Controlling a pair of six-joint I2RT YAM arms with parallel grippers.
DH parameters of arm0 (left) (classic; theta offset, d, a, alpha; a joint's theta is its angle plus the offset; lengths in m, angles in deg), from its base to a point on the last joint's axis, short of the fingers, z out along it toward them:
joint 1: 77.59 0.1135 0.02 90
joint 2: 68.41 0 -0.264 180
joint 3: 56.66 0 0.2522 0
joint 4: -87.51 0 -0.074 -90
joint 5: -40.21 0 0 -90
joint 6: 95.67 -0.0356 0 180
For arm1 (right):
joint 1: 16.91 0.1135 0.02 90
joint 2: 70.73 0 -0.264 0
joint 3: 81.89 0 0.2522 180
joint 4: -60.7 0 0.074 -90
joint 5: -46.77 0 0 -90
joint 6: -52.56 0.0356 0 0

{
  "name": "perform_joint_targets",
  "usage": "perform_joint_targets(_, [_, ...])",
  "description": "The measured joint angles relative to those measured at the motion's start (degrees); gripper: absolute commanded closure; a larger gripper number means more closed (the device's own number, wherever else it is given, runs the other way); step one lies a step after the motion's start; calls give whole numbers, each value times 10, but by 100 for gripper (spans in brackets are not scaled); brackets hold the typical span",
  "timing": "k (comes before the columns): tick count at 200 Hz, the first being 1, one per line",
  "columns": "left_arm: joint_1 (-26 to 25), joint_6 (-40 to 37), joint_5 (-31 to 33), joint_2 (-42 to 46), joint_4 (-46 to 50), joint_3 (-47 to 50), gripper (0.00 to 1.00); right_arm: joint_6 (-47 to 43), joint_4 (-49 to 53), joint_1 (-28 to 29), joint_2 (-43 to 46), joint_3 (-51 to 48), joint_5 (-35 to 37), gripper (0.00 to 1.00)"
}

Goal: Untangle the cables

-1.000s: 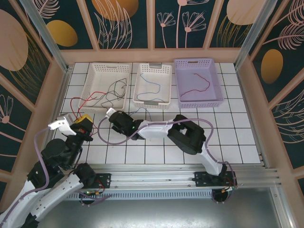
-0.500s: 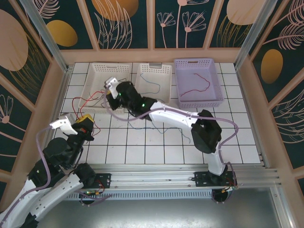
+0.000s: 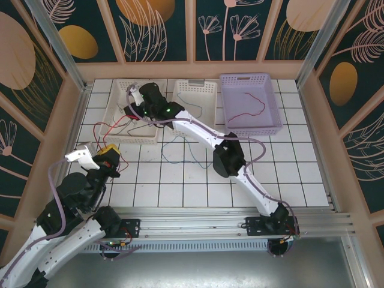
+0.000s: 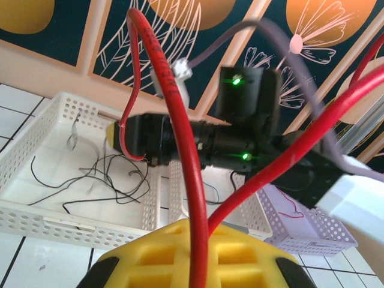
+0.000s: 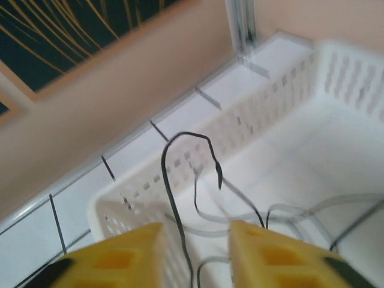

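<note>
My left gripper (image 3: 108, 154) sits at the front left, its yellow pads (image 4: 198, 252) shut on a red cable (image 4: 193, 180). That red cable (image 3: 108, 122) rises and runs off toward the left white basket (image 3: 114, 108). Above this basket hangs my right gripper (image 3: 133, 96), open. In the right wrist view a thin black cable (image 5: 174, 198) stands loosely between its fingers (image 5: 120, 261), hooked over at the top. More black cables (image 3: 141, 124) lie in the basket. A blue cable (image 4: 211, 186) lies at the middle basket. Another red cable (image 3: 246, 111) lies in the lilac basket (image 3: 273, 102).
The middle white basket (image 3: 207, 99) stands between the other two along the back of the tiled table. The right arm (image 3: 225, 159) stretches diagonally across the middle of the table. Wooden walls and metal posts enclose the sides.
My right arm swung from the table's front left up over the left white basket, and its jaws opened there. The left gripper stayed put, shut on the red cable.
</note>
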Motion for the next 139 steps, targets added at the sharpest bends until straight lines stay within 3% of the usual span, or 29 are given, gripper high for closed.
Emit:
perform_joint_targets(30, [0, 0, -5, -6, 0, 0, 100, 6, 16, -12, 15, -37, -6, 48])
perform_joint_targets(57, [0, 0, -8, -18, 0, 0, 100, 6, 0, -23, 107, -161, -5, 47])
perform_joint_targets(99, [0, 3, -52, -85, -24, 1, 100, 21, -96, -52, 382, -443, -17, 46])
perform_joint_targets(139, [0, 45, -144, -186, -152, 43, 100, 45, -209, -74, 674, -716, -51, 44])
